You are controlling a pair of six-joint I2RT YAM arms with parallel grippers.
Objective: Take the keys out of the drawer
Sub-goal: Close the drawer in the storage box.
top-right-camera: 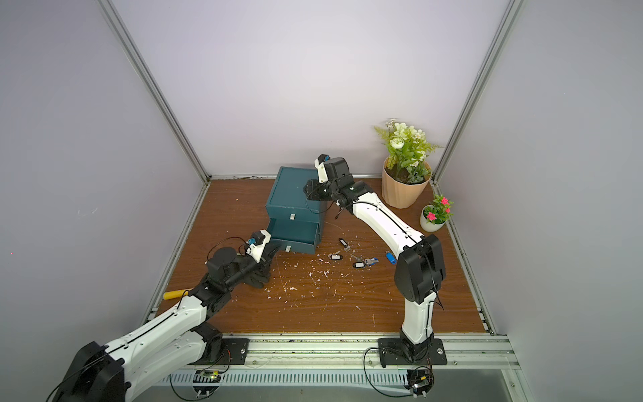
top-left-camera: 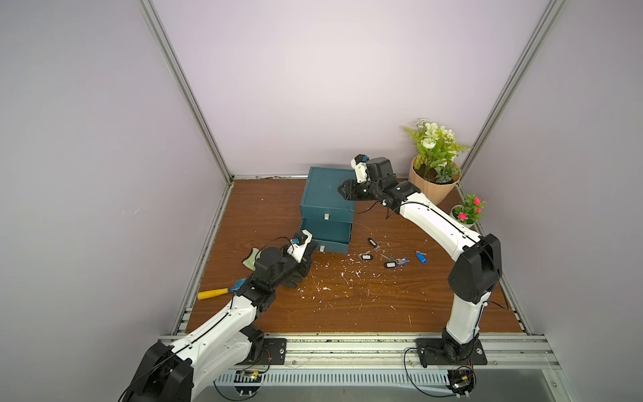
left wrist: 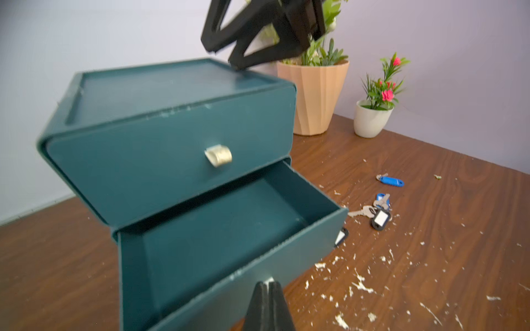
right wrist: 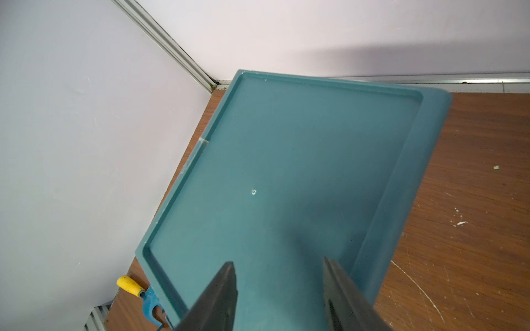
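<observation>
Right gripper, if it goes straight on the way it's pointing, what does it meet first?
Most likely the flat top of the teal cabinet: the right gripper, jaws open, points down onto it; the gap is unclear.

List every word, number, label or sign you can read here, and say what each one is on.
No text is readable in any view.
Black key tag: white label, looks blank.
Blue key tag: no writing visible.
Teal drawer unit: unmarked.
Peach flowerpot and white flowerpot: unmarked.
</observation>
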